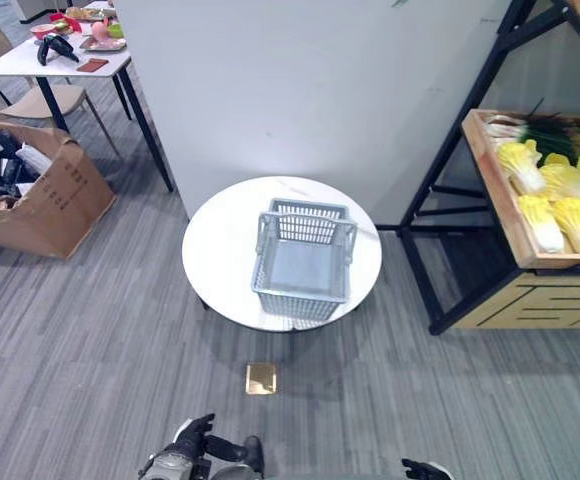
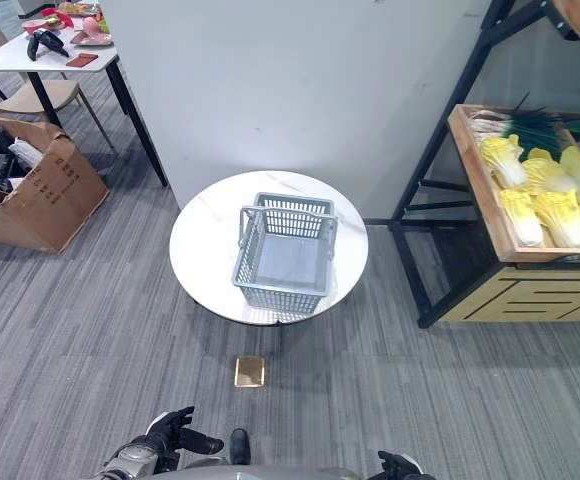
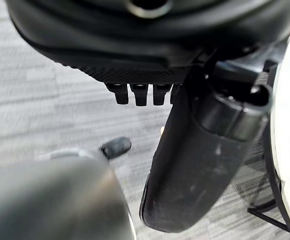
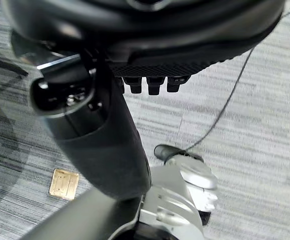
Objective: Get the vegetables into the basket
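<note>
Both eye views look steeply down from the head, sharing the round worktop [image 1: 220, 250]; wrist views seemingly face the floor [image 4: 265, 100] closely.

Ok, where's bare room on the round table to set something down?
The round white table has a wide bare crescent left of the grey plastic mesh basket, with narrower strips behind it and to its right. The basket's inside is empty. The wooden shelf tray of pale yellow cabbages is crowded.

One grey basket [image 1: 303, 262] sits on one round white table [image 1: 215, 250]. At right, one wooden shelf [image 1: 500, 205] holds about six yellow cabbages [image 1: 555, 200] and one bunch of green leeks [image 1: 555, 135]. Far left: one cardboard box [image 1: 45, 205].
</note>
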{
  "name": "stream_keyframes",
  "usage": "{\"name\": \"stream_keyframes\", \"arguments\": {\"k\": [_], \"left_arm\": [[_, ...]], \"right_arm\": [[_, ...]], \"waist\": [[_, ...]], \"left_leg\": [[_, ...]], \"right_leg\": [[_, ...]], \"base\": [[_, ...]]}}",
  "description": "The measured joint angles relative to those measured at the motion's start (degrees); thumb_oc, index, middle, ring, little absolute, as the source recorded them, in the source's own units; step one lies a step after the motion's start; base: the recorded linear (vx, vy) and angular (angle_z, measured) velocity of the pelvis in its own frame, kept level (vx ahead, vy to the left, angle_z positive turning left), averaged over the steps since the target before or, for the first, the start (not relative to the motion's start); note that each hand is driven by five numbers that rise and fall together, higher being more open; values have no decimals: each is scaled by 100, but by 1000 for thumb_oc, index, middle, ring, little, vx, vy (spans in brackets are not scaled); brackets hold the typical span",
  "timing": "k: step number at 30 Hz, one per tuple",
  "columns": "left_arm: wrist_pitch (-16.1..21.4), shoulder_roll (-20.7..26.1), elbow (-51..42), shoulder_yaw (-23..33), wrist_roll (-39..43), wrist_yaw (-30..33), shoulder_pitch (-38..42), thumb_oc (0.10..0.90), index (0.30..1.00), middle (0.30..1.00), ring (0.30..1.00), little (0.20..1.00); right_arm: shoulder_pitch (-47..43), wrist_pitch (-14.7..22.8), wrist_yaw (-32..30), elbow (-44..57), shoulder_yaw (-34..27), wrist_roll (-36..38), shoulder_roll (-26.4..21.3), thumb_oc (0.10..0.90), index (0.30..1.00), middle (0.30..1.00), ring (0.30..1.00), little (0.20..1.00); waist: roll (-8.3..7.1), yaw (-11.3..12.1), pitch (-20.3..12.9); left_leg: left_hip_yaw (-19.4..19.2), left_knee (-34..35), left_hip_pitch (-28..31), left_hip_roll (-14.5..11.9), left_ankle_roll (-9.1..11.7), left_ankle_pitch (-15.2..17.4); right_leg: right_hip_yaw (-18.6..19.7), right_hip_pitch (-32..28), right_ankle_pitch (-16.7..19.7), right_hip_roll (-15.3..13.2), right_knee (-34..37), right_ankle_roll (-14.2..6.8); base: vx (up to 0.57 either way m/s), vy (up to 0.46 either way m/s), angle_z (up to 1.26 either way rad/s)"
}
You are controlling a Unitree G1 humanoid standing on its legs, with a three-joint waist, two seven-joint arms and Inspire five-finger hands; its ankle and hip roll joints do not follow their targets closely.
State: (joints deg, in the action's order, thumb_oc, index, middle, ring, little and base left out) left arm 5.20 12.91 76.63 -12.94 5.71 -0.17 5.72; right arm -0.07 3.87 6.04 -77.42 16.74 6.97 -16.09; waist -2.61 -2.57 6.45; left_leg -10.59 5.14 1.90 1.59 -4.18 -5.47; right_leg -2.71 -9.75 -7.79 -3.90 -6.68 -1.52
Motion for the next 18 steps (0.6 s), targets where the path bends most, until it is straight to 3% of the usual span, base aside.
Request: {"name": "stream_keyframes", "arguments": {"k": [1,2,4,6,8,9,11,14,15,18], "left_arm": [[-8,67,37,7,1,5,-44,900,1000,1000,1000,1000],[-12,86,60,-1,1,5,-44,900,1000,1000,1000,1000],[-17,156,54,3,2,8,-60,900,1000,1000,1000,1000],[-42,238,41,-11,1,9,-59,900,1000,1000,1000,1000],[-48,260,31,-107,-1,12,-74,900,1000,1000,1000,1000],[-45,276,23,-101,0,12,-90,900,1000,1000,1000,1000],[-41,296,24,-88,1,14,-98,900,1000,1000,1000,1000],[-36,356,-7,20,3,27,-214,900,1000,1000,1000,1000],[-36,336,-5,67,3,50,-291,900,1000,1000,1000,1000],[-45,333,-17,71,-2,71,-314,900,1000,1000,1000,1000]], "right_arm": [[-90,-5,1,33,56,-32,-33,900,1000,1000,1000,1000],[-99,-5,0,87,29,-29,-36,900,1000,1000,1000,1000],[-100,-2,-4,218,27,-27,-25,900,1000,1000,1000,1000],[-195,-33,-28,347,143,-26,-59,900,1000,1000,1000,1000],[-139,-29,-32,490,160,-26,-81,900,1000,1000,1000,1000],[-150,-34,-30,464,160,-26,-73,900,1000,1000,1000,1000],[-172,-33,-27,466,158,-23,-64,900,1000,1000,1000,1000],[-126,-85,-23,441,164,-23,10,900,1000,1000,1000,1000],[-51,-106,-29,453,159,-21,-5,900,1000,1000,1000,1000],[-30,-106,-23,479,134,32,-10,900,1000,1000,1000,1000]], "waist": [[5,41,7],[4,27,7],[-35,54,3],[-115,165,61],[-108,178,63],[-126,180,74],[-137,175,87],[-226,200,94],[-197,204,91],[-145,169,90]], "left_leg": [[-141,-1,62,14,-106,110],[-165,-3,82,13,-57,75],[-285,-10,141,81,-123,171],[-498,-14,257,122,-157,265],[-497,-7,312,115,-99,353],[-522,-9,354,116,-111,363],[-498,-18,319,116,-121,396],[-423,-4,458,125,-51,447],[-394,23,578,28,55,507],[-404,-6,592,-124,173,525]], "right_leg": [[125,474,-134,-48,-930,-52],[127,686,-247,-86,-1360,-111],[131,1051,-421,-217,-1847,-276],[-6,1656,-433,-344,-2361,-293],[-249,1668,-413,-363,-1785,-332],[-251,1746,-288,-342,-1170,-365],[-98,1781,-46,-317,-736,-437],[-72,1455,936,-376,107,-410],[-141,1132,1240,-254,522,-353],[-144,990,1330,-90,808,-263]], "base": [[107,290,-43],[80,247,-32],[81,223,-27],[76,129,-45],[18,44,-6],[28,38,-4],[59,17,7],[79,1,12],[71,-40,-3],[65,-79,-5]]}}
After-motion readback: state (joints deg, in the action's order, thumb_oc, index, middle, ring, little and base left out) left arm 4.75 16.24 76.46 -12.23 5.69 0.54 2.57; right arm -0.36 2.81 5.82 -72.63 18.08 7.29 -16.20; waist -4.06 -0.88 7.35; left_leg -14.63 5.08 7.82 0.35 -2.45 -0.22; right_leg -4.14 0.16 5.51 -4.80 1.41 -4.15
